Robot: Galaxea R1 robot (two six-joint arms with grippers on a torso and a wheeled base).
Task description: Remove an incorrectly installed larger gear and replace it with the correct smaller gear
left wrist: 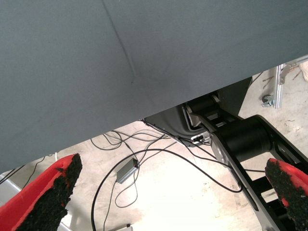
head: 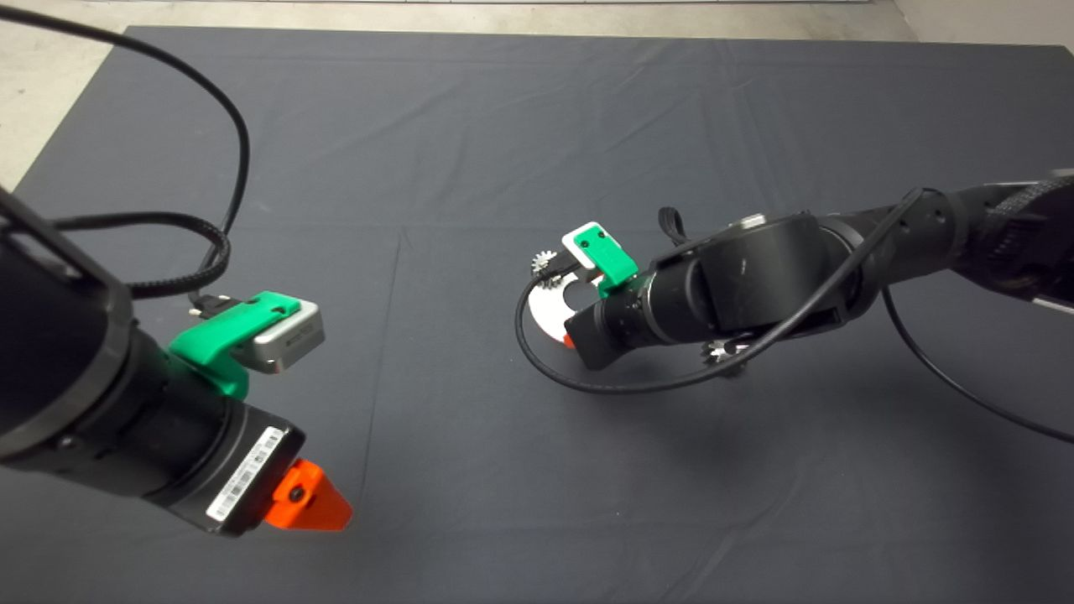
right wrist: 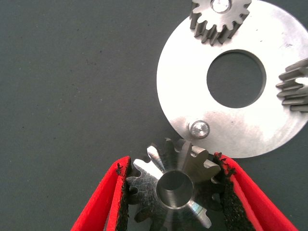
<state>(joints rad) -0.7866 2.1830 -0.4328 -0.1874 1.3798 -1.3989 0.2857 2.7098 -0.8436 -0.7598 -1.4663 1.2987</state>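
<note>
Now the right gripper [right wrist: 175, 190] holds the small gear [right wrist: 172, 185] tight just off the plate [right wrist: 269, 122], beside its bare pin [right wrist: 199, 129], and it could slip out or bump the two small gears [right wrist: 219, 17] there.

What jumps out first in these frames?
The right gripper, near the mat's middle, is shut on a gear beside a bare pin on the round steel plate. Two more gears sit on the plate's rim. The left gripper hangs open, low on the left.
</note>
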